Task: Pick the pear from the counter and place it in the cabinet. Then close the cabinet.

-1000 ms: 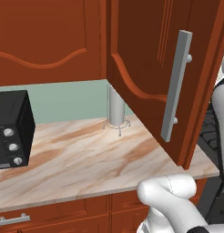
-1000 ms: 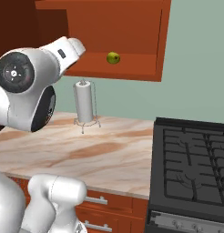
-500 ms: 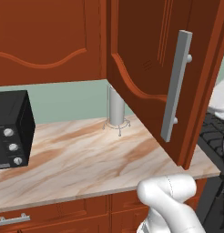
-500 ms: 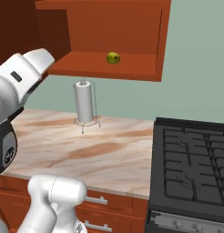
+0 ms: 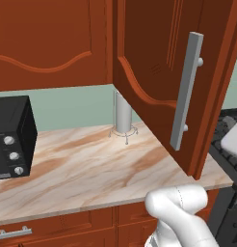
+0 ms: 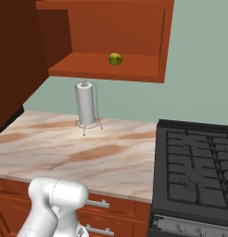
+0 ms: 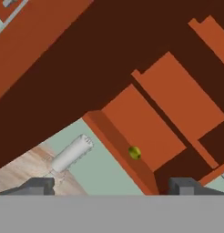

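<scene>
Yellow-green rounded pear [image 6: 115, 59] sits on reddish-brown wooden wall cabinet [image 6: 106, 65] shelf; door open. Gripper [image 7: 112, 185] empty, fingers spread wide.

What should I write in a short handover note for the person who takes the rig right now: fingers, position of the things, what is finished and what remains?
Gripper: the fingers stand apart with nothing between them, pointed toward the open cabinet.
Pear: lying on the bottom shelf of the cabinet, toward the back.
Counter: carries the paper-towel roll on its stand; a black oven is at its left end.
Cabinet door: wide open, its grey bar handle facing outward.
Done: pear placed in the cabinet.
Left: swing the door shut.
</scene>
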You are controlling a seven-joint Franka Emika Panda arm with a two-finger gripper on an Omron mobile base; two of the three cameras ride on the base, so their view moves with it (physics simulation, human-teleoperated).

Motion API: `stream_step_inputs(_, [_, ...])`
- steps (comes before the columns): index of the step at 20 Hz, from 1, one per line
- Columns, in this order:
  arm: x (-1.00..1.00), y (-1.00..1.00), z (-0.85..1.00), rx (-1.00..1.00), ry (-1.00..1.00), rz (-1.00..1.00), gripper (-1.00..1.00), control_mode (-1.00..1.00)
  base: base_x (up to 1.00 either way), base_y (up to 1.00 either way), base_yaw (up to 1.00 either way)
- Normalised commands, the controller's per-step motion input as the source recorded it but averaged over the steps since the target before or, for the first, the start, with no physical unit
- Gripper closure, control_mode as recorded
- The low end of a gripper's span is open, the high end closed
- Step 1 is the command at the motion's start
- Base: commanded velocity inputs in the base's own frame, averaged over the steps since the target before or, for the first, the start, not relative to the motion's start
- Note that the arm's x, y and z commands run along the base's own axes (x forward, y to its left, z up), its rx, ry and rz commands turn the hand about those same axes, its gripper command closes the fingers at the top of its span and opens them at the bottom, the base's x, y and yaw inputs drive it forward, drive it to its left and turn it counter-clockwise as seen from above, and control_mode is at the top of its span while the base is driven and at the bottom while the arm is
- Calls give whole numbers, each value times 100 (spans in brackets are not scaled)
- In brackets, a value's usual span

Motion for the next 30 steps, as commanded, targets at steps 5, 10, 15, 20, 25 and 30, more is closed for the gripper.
stream_step_inputs(5, [-65, 94, 0, -23, 0, 0, -100, -100, 0, 0, 0])
stream_step_inputs(10, [-47, 100, -2, -29, -1, 0, -100, -100, 0, 0, 0])
stream_step_inputs(15, [-17, 88, 0, -28, -7, 0, -100, -100, 0, 0, 0])
stream_step_inputs(20, [65, 43, -18, -24, 0, -6, -100, -100, 0, 0, 0])
stream_step_inputs(25, [100, 4, -42, -30, 0, -18, -100, -100, 0, 0, 0])
stream_step_inputs(30, [100, 0, -38, -32, 0, -23, -100, -100, 0, 0, 0])
